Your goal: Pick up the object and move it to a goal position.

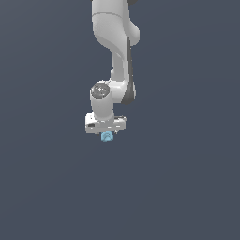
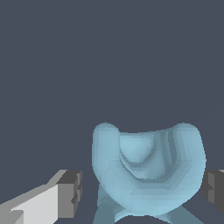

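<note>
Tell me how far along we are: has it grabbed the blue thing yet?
Approach looks done: the gripper sits right over the blue object. In hand: the object lies between the fingers, but one pad shows a gap, so the grasp is unconfirmed. Left: lift and carry; no goal marker is visible.

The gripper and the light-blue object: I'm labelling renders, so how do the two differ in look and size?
Colour: the gripper is white with dark grey pads; the object is light blue. Shape: the gripper is blocky and flat-faced; the object is rounded and lumpy. Size: the gripper is much wider than the object. Both share a matte, untextured finish.
</note>
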### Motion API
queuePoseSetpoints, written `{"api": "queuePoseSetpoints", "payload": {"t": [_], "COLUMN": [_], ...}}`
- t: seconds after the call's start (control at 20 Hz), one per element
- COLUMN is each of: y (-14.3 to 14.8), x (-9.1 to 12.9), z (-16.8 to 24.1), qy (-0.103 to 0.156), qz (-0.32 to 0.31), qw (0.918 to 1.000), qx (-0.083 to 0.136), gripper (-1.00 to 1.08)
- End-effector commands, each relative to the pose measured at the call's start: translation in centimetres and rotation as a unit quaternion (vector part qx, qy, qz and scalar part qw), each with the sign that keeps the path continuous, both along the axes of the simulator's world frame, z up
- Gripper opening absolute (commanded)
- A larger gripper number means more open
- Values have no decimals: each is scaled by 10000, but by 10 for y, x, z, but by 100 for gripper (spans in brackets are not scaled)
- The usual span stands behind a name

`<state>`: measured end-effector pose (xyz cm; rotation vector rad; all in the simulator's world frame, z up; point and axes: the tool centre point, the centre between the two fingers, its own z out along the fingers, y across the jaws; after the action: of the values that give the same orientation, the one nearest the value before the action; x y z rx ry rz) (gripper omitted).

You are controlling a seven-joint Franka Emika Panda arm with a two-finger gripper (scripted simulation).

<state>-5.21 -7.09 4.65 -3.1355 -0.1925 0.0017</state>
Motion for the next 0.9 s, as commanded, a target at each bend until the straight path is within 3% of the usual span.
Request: {"api": "queuePoseSetpoints", "payload": {"t": [0.0, 0.15, 0.2, 0.85], "y": [0, 0, 0, -1], "x": [0, 1, 1, 3], "z": [-7, -9, -9, -8], "qy": [-6, -6, -6, -11], "qz": [2, 2, 2, 4], "qw": [10000, 10000, 10000, 10000], "qx": [-1, -1, -1, -1], "gripper": [100, 100, -100, -100]}}
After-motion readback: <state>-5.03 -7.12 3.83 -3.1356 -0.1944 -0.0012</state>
